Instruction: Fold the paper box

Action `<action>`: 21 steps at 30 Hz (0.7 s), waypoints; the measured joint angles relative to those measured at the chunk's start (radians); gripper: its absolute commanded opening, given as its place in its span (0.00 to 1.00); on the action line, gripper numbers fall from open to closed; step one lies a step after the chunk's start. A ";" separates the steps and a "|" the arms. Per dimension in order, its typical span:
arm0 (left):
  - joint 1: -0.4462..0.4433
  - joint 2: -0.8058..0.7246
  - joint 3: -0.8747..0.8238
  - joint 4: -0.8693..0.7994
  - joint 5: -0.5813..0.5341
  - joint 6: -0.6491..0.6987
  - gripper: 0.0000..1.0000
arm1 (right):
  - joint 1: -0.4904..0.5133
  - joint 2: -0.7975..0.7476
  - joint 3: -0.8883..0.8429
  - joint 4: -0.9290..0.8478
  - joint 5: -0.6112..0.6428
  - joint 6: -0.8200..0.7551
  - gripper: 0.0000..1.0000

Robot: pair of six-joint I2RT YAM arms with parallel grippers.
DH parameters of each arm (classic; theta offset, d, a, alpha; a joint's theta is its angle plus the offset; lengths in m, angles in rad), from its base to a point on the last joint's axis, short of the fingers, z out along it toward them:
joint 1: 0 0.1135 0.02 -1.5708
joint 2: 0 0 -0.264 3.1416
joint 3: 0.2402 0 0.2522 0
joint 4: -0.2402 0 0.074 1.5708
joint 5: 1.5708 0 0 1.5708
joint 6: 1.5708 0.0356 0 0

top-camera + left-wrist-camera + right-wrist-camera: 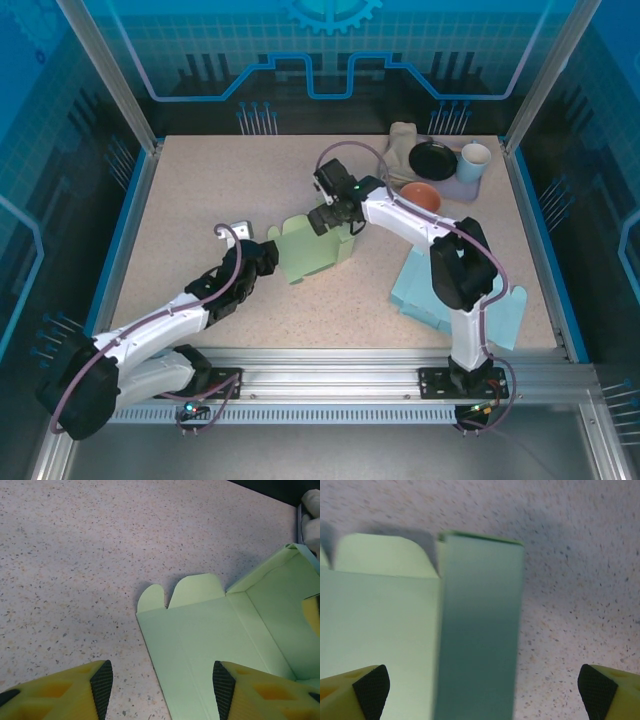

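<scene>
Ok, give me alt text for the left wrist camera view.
A pale green paper box, partly folded with one side wall raised, lies on a speckled table. The left end effector hangs open over its edge.

The right gripper (482, 692) stands wide apart, its yellow fingers with black pads (370, 690) showing at the two lower corners. Between them lies a pale green paper box (385, 625), partly opened. Its broad panel spreads over the left, with a rounded tab (382, 555) along its far edge. A narrower, shadowed side panel (477, 630) rises from it down the middle, slightly blurred. Neither pad touches this panel. The speckled desk (570, 580) shows beyond the box and to its right.
</scene>
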 measured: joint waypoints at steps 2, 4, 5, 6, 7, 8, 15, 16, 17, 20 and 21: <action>0.000 0.000 0.000 0.004 0.000 0.000 0.58 | -0.039 0.007 -0.003 0.000 -0.032 0.001 1.00; 0.000 0.005 0.000 0.009 0.000 0.000 0.58 | -0.084 0.002 -0.030 0.031 -0.084 0.010 0.99; 0.000 0.008 0.000 0.010 0.000 0.000 0.58 | -0.102 -0.002 -0.048 0.049 -0.109 0.017 0.99; 0.000 0.012 0.000 0.010 0.000 0.000 0.58 | -0.130 -0.008 -0.081 0.075 -0.145 0.029 0.99; 0.000 0.017 0.000 0.010 0.002 0.000 0.58 | -0.158 -0.015 -0.117 0.100 -0.182 0.043 0.99; 0.000 0.020 0.000 0.009 0.004 0.000 0.58 | -0.186 -0.022 -0.154 0.123 -0.219 0.059 0.99; 0.000 0.024 0.000 0.009 0.032 -0.008 0.59 | -0.364 -0.068 -0.400 0.321 -0.464 0.192 0.98; 0.000 0.026 0.000 0.009 0.039 -0.013 0.59 | -0.378 -0.075 -0.428 0.355 -0.497 0.213 0.97; 0.000 0.031 0.002 0.009 0.049 -0.019 0.59 | -0.390 -0.079 -0.451 0.386 -0.526 0.232 0.97; 0.000 0.066 0.014 0.010 0.075 -0.026 0.59 | -0.423 -0.094 -0.515 0.486 -0.607 0.294 0.96; 0.000 0.083 0.019 0.011 0.082 -0.027 0.59 | -0.433 -0.100 -0.534 0.518 -0.632 0.314 0.95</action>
